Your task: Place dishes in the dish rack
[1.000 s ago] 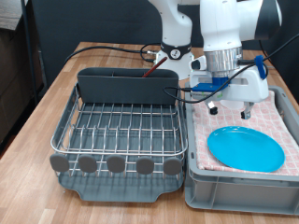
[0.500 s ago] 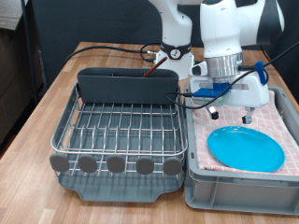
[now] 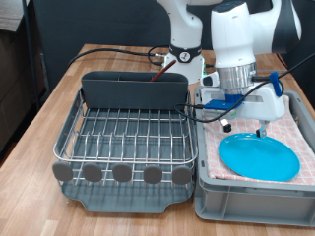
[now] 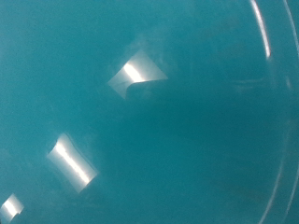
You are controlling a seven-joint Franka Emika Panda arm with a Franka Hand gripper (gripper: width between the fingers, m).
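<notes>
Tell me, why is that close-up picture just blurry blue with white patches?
In the wrist view the light-blue plate fills the frame, too near to be sharp; the white patches are glare off its glaze. The exterior view is sharp and evenly lit, showing the claw just above the plate, in the grey crate.

The wrist view is filled edge to edge by the glossy teal-blue surface of the plate point(image 4: 187, 140), seen from very close. Three bright, roughly rectangular reflections lie across it in a slanted line. Along one edge of the picture a thin, pale, curved line marks the plate's raised rim. The gripper's fingers do not show in this view.
</notes>
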